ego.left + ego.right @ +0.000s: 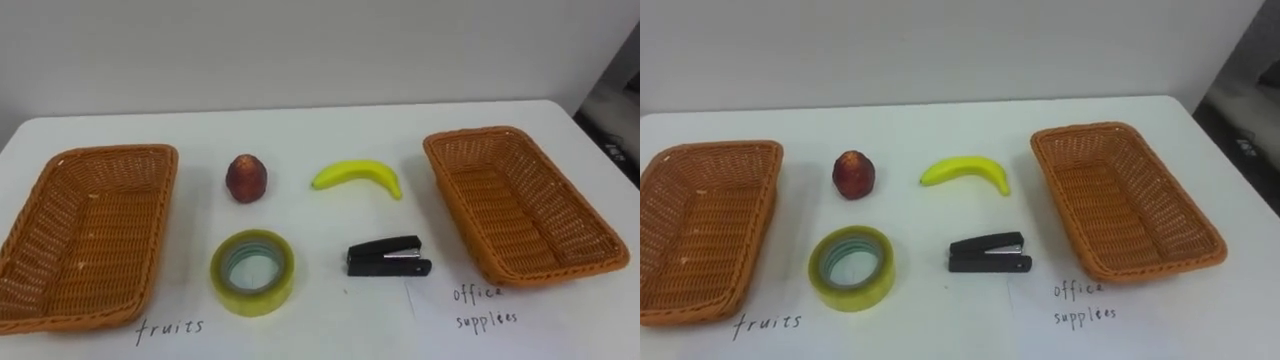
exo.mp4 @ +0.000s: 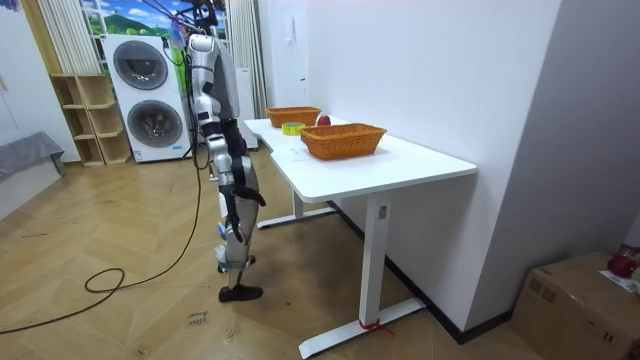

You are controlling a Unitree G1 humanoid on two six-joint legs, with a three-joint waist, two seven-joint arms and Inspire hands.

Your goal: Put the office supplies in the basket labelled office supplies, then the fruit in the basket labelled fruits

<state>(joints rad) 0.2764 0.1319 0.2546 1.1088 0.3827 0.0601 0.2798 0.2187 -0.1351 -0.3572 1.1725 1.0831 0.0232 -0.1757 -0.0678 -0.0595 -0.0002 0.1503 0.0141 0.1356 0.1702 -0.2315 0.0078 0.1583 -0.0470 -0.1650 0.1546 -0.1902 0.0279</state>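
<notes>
Fruits basket (image 1: pixel 90 230), tabletop (image 1: pixel 320 120) left edge: empty. Reddish fruit (image 1: pixel 246 178), tape roll (image 1: pixel 252 272), banana (image 1: pixel 357 176), stapler (image 1: pixel 388 257): centre, unsorted. Office-supplies basket (image 1: pixel 520 205), right edge: empty. Right hand (image 2: pixel 238 170): at robot's side (grip open). Risk: a nudged fruit may roll.

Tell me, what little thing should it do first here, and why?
Probably reach for the red fruit and lift it into the left basket, the one labelled for fruit. That basket is empty, and the fruit lies on the table close beside its far end, with nothing in the way.
</notes>
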